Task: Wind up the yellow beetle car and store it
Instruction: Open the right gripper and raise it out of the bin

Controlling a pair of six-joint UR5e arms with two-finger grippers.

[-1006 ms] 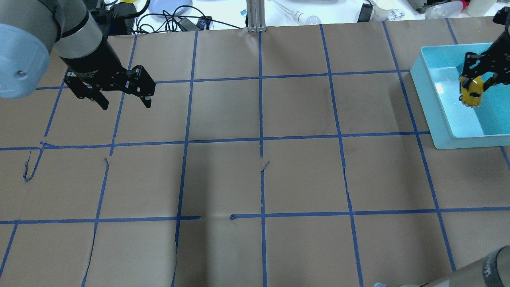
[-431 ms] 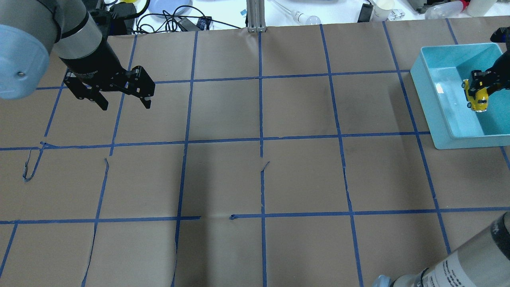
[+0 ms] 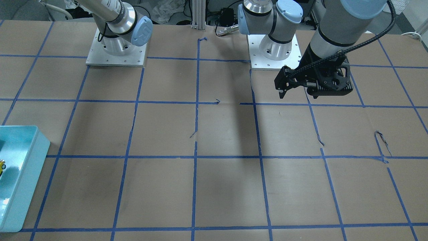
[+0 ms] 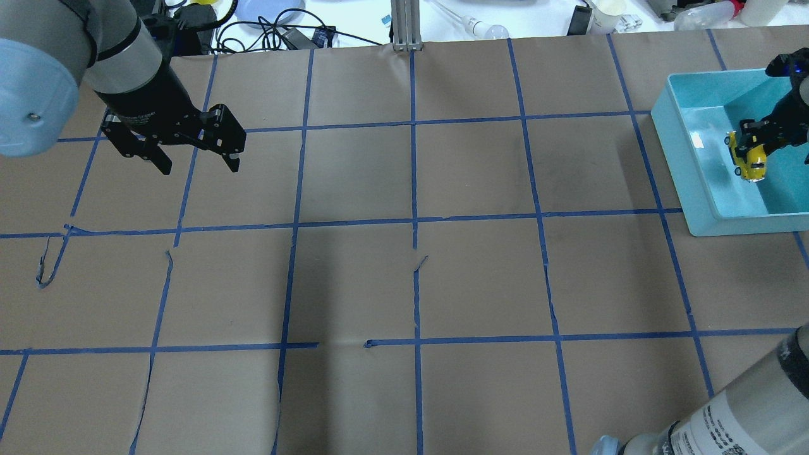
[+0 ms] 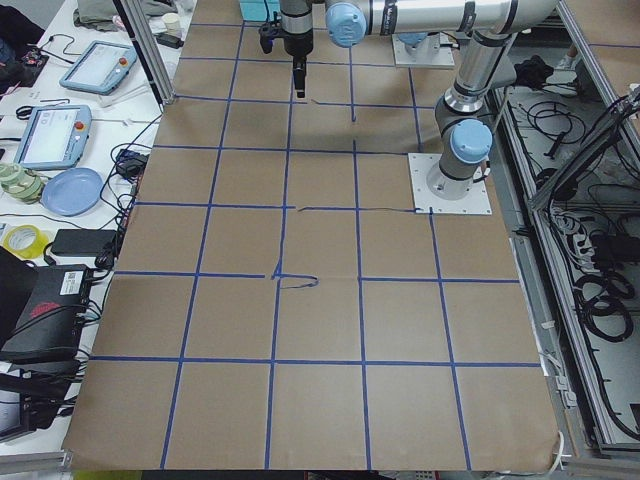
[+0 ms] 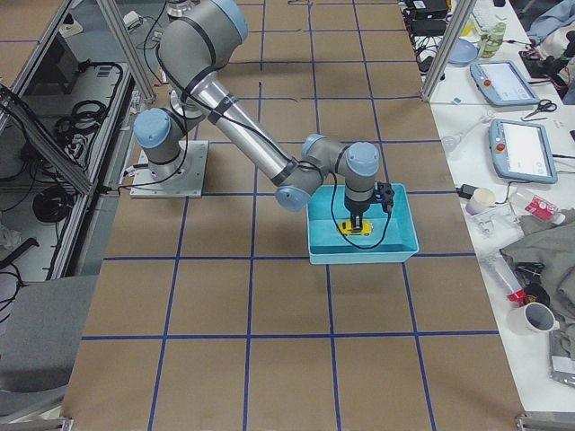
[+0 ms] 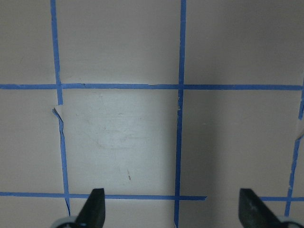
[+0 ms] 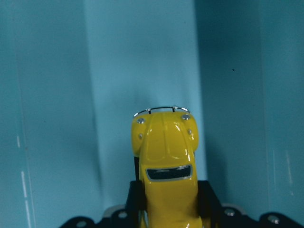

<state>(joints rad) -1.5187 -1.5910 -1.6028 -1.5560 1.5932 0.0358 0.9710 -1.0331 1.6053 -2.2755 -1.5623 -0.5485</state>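
The yellow beetle car (image 4: 748, 158) is held inside the teal tray (image 4: 686, 170) at the table's far right. My right gripper (image 4: 751, 144) is shut on the car. The right wrist view shows the car (image 8: 166, 161) between the two fingers (image 8: 135, 202), its nose pointing toward the top of the picture. I cannot tell whether it touches the floor. It also shows in the exterior right view (image 6: 358, 228) and at the front-facing view's left edge (image 3: 1, 166). My left gripper (image 4: 200, 165) is open and empty, hovering above the paper at the far left; its fingertips (image 7: 95, 209) are wide apart.
Brown paper with a blue tape grid (image 4: 414, 221) covers the table. Cables, a plate and bottles (image 4: 272, 19) lie beyond the far edge. The two arm bases (image 3: 115, 50) stand at the robot's side. Monitors and tablets (image 5: 50, 140) line one table end.
My right gripper has sunk lower into the tray with the car and shifted slightly sideways. The left arm has not moved.
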